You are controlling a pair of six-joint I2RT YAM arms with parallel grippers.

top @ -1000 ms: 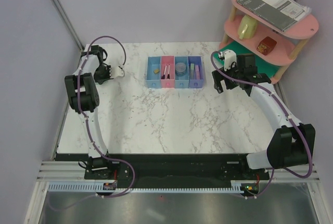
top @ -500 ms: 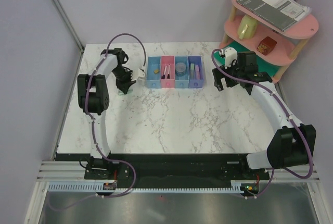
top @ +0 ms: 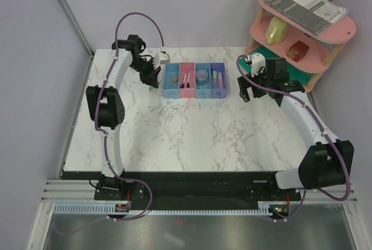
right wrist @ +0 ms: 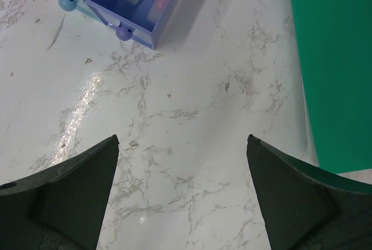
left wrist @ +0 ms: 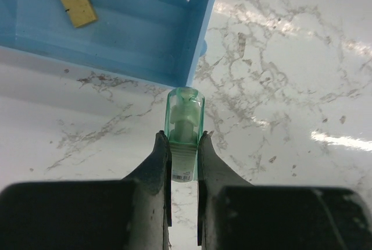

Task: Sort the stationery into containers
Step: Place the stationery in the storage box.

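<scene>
Green marker (left wrist: 185, 110) pinched in left gripper (left wrist: 183, 138) — over marble table (left wrist: 290, 87).

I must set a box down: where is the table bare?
Bare: the table from the trays to its near edge. Crowded: beside the trays, where the left gripper holds a green marker, and by the pink shelf.

pink shelf (top: 346, 28): far right | notebook (top: 303, 4): top tier | green mat (right wrist: 331, 58): bottom tier

Lilac walls (top: 203, 6) flank marble table (top: 192, 139) (pink shelf (top: 347, 28) right)
</scene>
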